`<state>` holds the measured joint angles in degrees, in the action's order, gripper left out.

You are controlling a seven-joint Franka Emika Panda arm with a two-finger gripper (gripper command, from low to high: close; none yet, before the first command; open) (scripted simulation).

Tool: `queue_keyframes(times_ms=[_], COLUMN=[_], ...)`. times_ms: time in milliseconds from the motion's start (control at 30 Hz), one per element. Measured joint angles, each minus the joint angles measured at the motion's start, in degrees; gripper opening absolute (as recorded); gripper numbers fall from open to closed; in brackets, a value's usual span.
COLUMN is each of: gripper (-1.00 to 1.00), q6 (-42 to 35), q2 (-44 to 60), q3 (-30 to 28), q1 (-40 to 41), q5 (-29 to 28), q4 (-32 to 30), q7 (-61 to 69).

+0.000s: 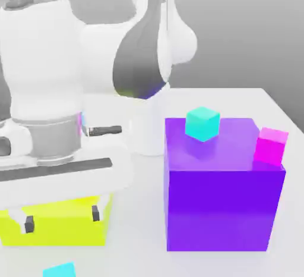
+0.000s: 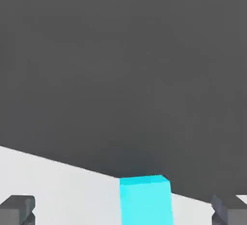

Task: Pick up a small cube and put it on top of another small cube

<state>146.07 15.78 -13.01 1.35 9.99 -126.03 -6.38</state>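
small cubes [image 1: 202, 123]: 3 | big blocks [image 1: 222, 186]: 2 | arm [image 1: 41, 79]: 1

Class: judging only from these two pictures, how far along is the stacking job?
Done: nothing is stacked yet; the sky-cyan small cube sits on the white table, alone. In hand: the open claw hangs in front of the yellow block, and the hand view shows that cube still below its fingertips, ungripped. Left: reach down to it, close, lift, and set it on another small cube, such as the turquoise one atop the purple block.
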Motion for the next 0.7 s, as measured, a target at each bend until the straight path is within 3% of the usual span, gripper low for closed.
queue_keyframes(times_ms=[233,267,500,700], gripper=[0.00,-1.00,-1.00,-1.00], q6=[7.17,8.34,8.30,-0.34], q2=[14.32,15.85,15.95,4.84], q3=[2.42,2.90,2.92,2.37], q1=[3.88,4.27,4.29,0.50], q5=[1.77,2.26,2.32,-1.48], q4=[2.09,2.41,2.43,0.11], q7=[5.48,5.86,5.93,4.78])
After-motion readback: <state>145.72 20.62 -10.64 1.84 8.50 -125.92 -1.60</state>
